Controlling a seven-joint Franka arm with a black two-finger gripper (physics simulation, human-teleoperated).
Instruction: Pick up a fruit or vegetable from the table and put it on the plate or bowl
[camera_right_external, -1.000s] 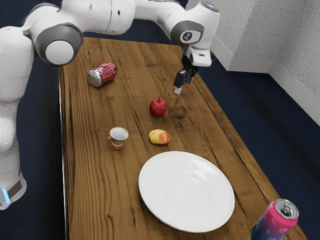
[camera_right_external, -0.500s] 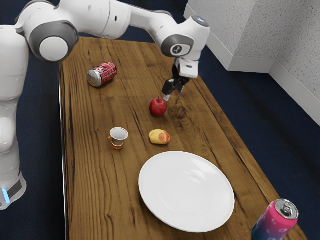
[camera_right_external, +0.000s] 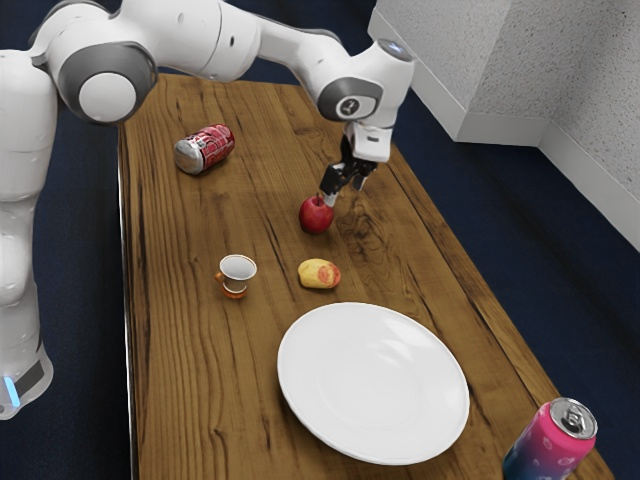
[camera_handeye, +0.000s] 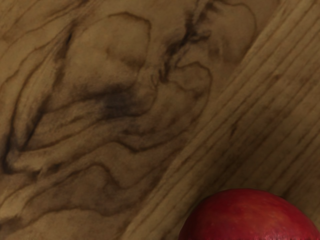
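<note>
A red apple (camera_right_external: 316, 216) stands upright near the middle of the wooden table (camera_right_external: 200, 380). My gripper (camera_right_external: 334, 193) hovers just above it, slightly toward the exterior view's right, open, with nothing between its fingers. In the wrist view the apple (camera_handeye: 252, 216) sits just under the hand over wood grain. A yellow-red fruit (camera_right_external: 319, 273) lies a little nearer the white plate (camera_right_external: 372, 382), which is bare at the table's near end.
A small orange-and-white cup (camera_right_external: 237, 275) stands to the exterior view's left of the yellow-red fruit. A red can (camera_right_external: 204, 148) lies on its side at the far left. A pink can (camera_right_external: 552, 440) stands at the near right corner.
My hand has moved toward the exterior view's left and down, from beside the apple to just over it. The things on the table have not moved.
</note>
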